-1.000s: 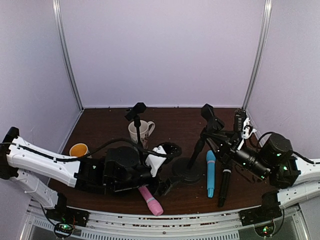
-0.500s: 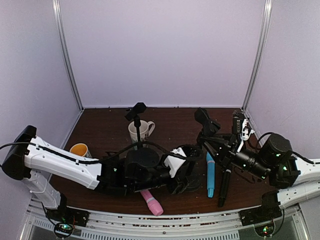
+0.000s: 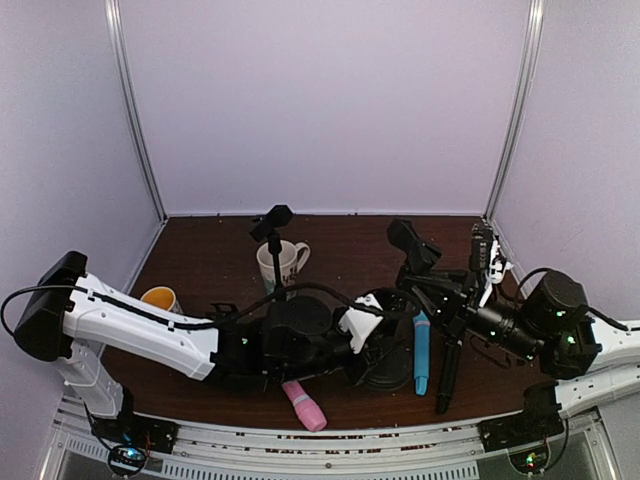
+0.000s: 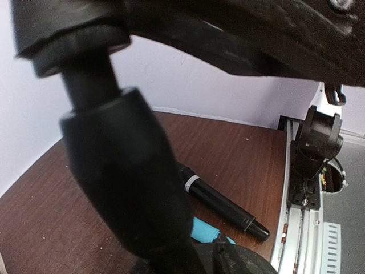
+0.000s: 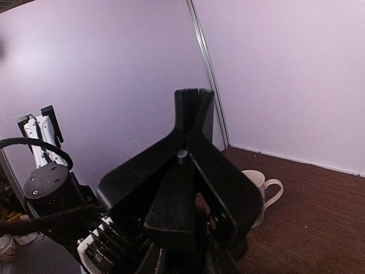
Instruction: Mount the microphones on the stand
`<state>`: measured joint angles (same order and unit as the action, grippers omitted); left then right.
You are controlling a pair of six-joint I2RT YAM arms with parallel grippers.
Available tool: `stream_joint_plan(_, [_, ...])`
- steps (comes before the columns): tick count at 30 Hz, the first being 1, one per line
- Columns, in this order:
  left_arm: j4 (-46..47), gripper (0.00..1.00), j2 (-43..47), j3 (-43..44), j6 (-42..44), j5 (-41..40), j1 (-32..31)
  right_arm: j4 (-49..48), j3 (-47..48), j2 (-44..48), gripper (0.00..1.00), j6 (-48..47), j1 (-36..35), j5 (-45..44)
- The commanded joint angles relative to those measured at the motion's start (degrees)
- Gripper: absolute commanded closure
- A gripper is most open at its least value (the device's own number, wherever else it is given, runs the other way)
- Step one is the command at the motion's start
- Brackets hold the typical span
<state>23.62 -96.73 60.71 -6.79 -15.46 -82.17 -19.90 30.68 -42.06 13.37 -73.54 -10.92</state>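
Left gripper [image 3: 385,338] has swung right to the stand [image 3: 410,248], jaws closing round its pole, pinch uncertain, and right gripper [image 3: 428,288], jaws pinching the stem, braces it, while pink mic [image 3: 302,403], blue mic [image 3: 421,352], black mic [image 3: 447,375] lie unattached on the near tabletop [image 3: 220,260].

Top view: high behind the arm bases at 6 o'clock, looking down and forward over the whole surface [image 3: 210,260]; the farthest off.
Left wrist view: right up against the stand [image 4: 122,188] pole, looking past it to the black microphone [image 4: 222,202] at 4 o'clock.
Right wrist view: close behind the stand's clip, facing the mug [image 5: 259,191] at 3 o'clock.
Shared: the stand in all three; the mug in top and right wrist; the black microphone in top and left wrist.
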Motion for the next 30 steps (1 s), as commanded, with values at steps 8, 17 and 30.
stream_joint_plan(8, [3.83, 1.0, 2.47, -1.13, -2.13, 0.33, 0.94, 0.39, 0.47, 2.94, 0.61, 1.35, -0.29, -1.96])
stream_joint_plan(17, [-5.05, 1.0, 4.88, 3.81, -6.42, 4.28, 1.31, -1.31, -7.62, 5.4, 0.29, 8.65, -0.5, -2.09])
stream_joint_plan(30, [-5.36, 1.0, 5.76, 4.39, -7.08, 4.18, 1.31, -2.33, -6.59, 0.51, 0.45, 11.21, -0.91, -0.31])
